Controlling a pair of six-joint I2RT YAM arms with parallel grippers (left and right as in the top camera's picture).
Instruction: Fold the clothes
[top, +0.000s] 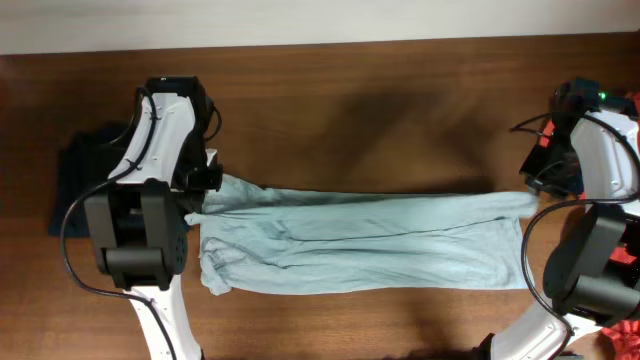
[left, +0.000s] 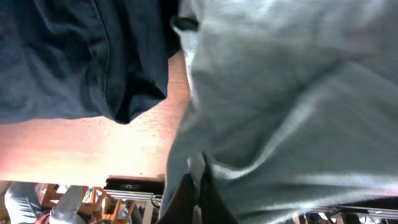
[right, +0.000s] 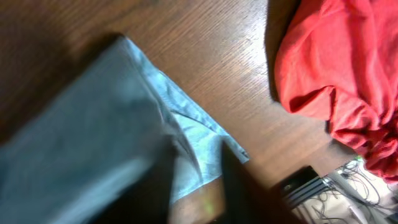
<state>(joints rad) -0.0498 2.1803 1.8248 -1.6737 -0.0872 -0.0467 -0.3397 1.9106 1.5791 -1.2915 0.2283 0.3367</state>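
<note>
grey-blue shirt (top: 370, 245) long axis left-right | left pincer (left: 198, 190) clenched on it | right pincer (right: 199, 180) parted

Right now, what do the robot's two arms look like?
Both have white curved shells and blocky black joint housings. The left arm trails a looping black cable; the right arm has black cables and a small green light on a black housing.
</note>
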